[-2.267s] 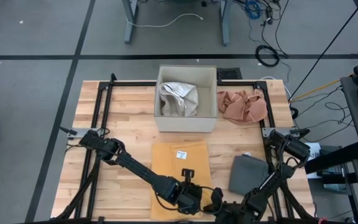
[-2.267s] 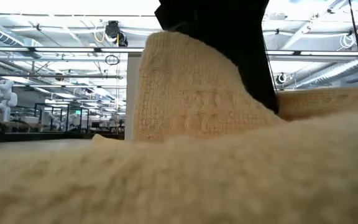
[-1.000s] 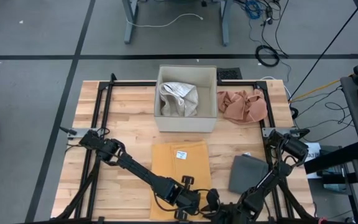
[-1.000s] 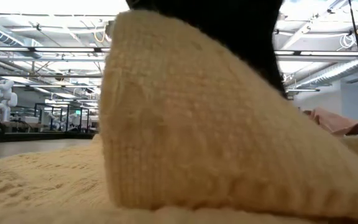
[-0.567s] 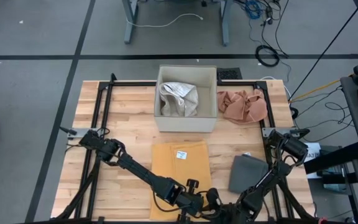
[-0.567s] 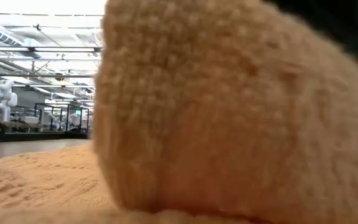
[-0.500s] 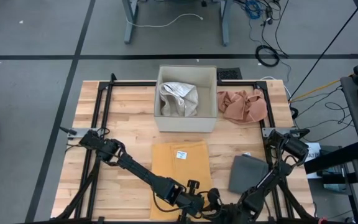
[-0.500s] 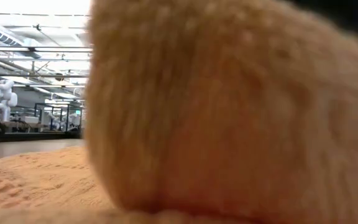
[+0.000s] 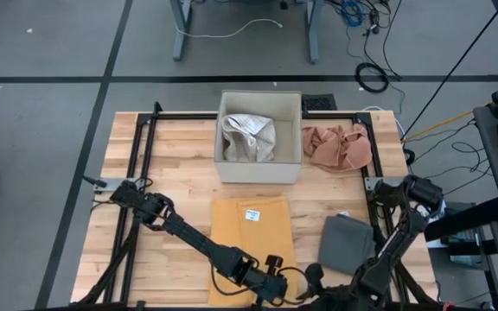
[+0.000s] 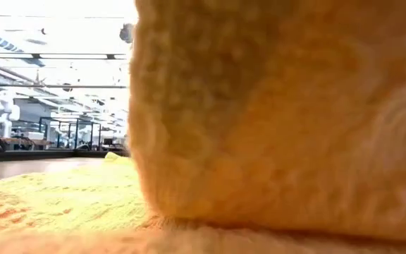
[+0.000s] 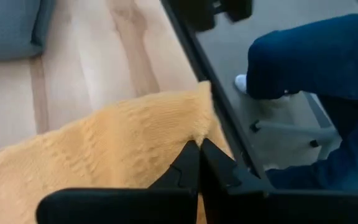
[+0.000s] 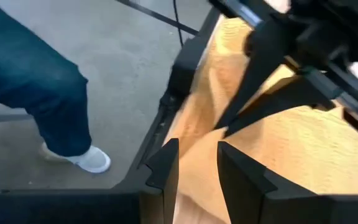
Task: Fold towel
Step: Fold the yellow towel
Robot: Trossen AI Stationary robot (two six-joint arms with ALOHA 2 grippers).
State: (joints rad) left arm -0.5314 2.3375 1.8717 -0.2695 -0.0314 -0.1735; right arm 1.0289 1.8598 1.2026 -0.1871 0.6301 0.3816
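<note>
The yellow towel [image 9: 251, 242] lies flat in the middle of the wooden table, with a white label [image 9: 252, 215] on top. Its near part fills the low view as a raised hump [image 10: 273, 113]. My left gripper [image 9: 275, 285] is at the towel's near edge and shows shut on it in the left wrist view [image 11: 199, 149]. My right gripper [image 12: 197, 162] hovers just right of it, over the near right corner. Its fingers are apart, with towel [image 12: 197, 186] showing in the gap below them. My left gripper pinches the towel's near edge [image 11: 194, 134] between its two shut fingers, close to the near right corner [image 11: 205, 90]. The fingers slant downward toward the table's near edge. The pinched part is lifted off the wood, and the far part of the towel still lies on the table.
A fabric box holding a white cloth [image 9: 259, 138] stands at the far middle, with a pink cloth [image 9: 337, 147] to its right. A folded grey cloth [image 9: 346, 242] lies right of the towel. A black frame rail [image 11: 229, 124] runs along the near edge, and a person's leg [image 11: 316, 56] is beyond it.
My right gripper has risen and gone toward the table's right edge, away from my left gripper. My left gripper has tipped its fingers upward with the towel's edge. The lifted towel part has swelled to fill more of the low view.
</note>
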